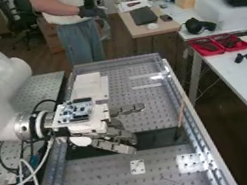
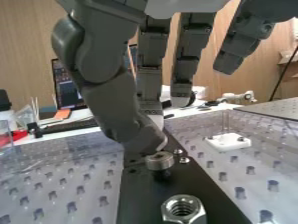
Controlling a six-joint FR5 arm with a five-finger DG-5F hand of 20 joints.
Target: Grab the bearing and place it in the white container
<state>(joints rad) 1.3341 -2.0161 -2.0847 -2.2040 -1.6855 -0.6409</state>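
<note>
In the high view the hand (image 1: pixel 117 134) is over the dark strip (image 1: pixel 158 138) crossing the bench, its fingers extended toward the bench's far side rail. In the wrist view the hand (image 2: pixel 116 100) has straight, spread fingers, with the thumb tip close above the bearing (image 2: pixel 159 160). That metal ring sits on a short dark stem on the black strip (image 2: pixel 149 192); whether the thumb touches it I cannot tell. A white, low, box-like shape (image 1: pixel 89 86), perhaps the container, lies behind the hand in the high view.
A large hex nut (image 2: pixel 183 209) and small bolts (image 2: pixel 181 155) are on the strip. A small white plate (image 1: pixel 138 167) lies on the perforated bench. A thin wooden stick (image 1: pixel 181 115) leans near the right rail (image 1: pixel 196 119). Red trays (image 1: pixel 218 45) stand on the side table.
</note>
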